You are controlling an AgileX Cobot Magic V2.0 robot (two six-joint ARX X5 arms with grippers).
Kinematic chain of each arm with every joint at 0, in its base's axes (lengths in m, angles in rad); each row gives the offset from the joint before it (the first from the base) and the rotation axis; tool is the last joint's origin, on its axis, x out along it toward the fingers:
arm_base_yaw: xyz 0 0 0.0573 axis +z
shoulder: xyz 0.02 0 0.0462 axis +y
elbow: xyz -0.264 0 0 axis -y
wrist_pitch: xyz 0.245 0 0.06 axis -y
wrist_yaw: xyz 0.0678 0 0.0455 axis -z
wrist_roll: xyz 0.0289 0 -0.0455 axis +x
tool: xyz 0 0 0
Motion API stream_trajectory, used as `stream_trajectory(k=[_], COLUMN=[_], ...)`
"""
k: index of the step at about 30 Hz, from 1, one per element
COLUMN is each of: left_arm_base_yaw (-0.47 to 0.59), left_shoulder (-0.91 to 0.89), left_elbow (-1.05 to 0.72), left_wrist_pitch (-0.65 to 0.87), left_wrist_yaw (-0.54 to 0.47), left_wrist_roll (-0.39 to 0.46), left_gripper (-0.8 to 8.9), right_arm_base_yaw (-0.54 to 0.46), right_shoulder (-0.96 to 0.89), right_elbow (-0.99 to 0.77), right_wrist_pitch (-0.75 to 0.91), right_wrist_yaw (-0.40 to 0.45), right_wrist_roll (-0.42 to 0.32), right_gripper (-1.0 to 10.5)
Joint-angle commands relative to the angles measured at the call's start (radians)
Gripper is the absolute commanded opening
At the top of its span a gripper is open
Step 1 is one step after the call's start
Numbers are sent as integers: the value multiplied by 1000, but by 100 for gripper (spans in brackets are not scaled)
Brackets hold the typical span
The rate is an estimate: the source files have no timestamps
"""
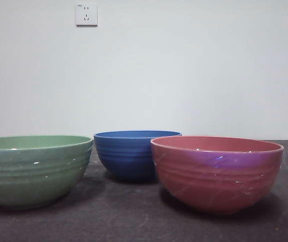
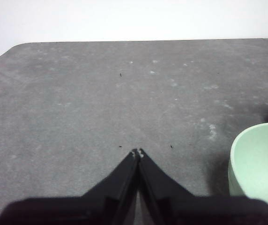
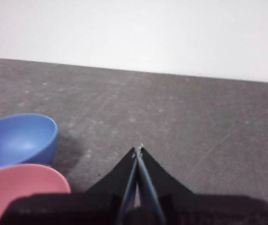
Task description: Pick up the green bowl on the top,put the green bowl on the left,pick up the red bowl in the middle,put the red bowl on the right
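Three bowls are sitting apart on the counter (image 1: 134,222): green bowl (image 1: 33,169) at left, blue bowl (image 1: 131,154) further back in the middle, red bowl (image 1: 217,171) at right, none stacked. Both placements are looking done. Left gripper (image 2: 137,152) is hanging beside the green bowl, fingers closed and empty; right gripper (image 3: 138,150) is hanging near the red bowl, fingers likewise closed on nothing. Bowls are likely glossy ceramic: rigid, heavyish, slippery, chippable. Best hold is pinching the rim wall.

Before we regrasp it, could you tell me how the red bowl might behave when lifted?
The red bowl looks glossy, so probably slippery between jaws. Its rigid, ceramic-like wall suggests weight and fragility. The rounded underside may rock if nudged.
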State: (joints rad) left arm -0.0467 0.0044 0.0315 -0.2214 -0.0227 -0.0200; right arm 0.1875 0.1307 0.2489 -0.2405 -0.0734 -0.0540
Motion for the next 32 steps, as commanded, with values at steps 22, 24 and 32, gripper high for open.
stream_trajectory(k=[22,24,32], left_arm_base_yaw=[2,2,2], left_shoulder=[-3,-3,-3], left_elbow=[-16,-16,-16], left_wrist_pitch=[5,5,5], left_wrist_yaw=[0,0,1], left_wrist_roll=[-6,-6,-6], left_gripper=[-3,-3,-3], right_arm_base_yaw=[-49,-49,-49], right_shoulder=[-109,-109,-109], right_elbow=[-240,-240,-240], right_wrist_pitch=[62,62,62], right_wrist_yaw=[-25,-25,-25], right_wrist_roll=[37,38,37], right_gripper=[2,2,2])
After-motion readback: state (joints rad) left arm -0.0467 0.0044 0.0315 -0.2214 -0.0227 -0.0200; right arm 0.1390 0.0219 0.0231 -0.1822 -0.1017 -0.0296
